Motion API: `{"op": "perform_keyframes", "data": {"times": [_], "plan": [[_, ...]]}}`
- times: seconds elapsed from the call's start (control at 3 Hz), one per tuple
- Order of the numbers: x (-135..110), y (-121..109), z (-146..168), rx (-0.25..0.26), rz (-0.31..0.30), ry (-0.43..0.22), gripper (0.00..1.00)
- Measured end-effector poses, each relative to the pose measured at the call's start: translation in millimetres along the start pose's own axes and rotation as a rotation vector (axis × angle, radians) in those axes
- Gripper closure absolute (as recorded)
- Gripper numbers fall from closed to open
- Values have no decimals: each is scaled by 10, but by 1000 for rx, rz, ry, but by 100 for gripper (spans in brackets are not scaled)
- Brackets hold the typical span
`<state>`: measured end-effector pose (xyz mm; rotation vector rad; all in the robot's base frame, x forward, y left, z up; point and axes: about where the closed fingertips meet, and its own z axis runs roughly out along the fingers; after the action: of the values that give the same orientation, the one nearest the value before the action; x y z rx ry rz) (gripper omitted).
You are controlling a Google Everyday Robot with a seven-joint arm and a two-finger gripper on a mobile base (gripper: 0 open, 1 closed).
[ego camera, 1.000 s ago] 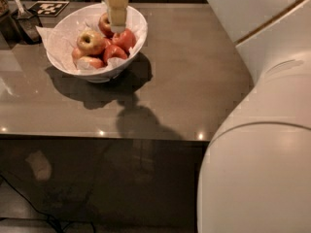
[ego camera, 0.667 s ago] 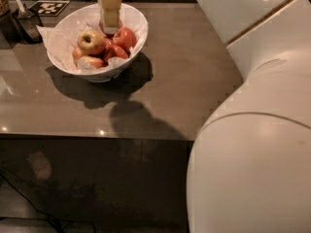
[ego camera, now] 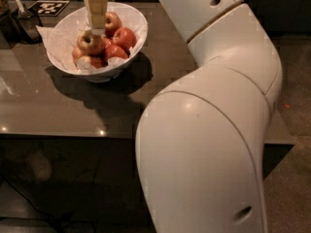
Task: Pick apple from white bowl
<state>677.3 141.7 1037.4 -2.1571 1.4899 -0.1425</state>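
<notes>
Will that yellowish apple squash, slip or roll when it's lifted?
The apple looks firm, so it probably won't squash; its glossy round skin may slip. Piled red apples beside it could roll within the white bowl once it leaves. The gripper hangs directly over it.

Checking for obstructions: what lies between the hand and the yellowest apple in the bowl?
Nothing; the camera view shows the hand above the white bowl, its tip right at the apple's top.
</notes>
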Motion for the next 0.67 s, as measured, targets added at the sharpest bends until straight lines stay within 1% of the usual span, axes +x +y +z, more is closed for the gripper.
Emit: {"op": "perform_keyframes", "data": {"times": [0.33,0.67], "plan": [[-51,-110,217,-12,2,-13,0],[-109,-145,721,-74,41,-37,0]]}}
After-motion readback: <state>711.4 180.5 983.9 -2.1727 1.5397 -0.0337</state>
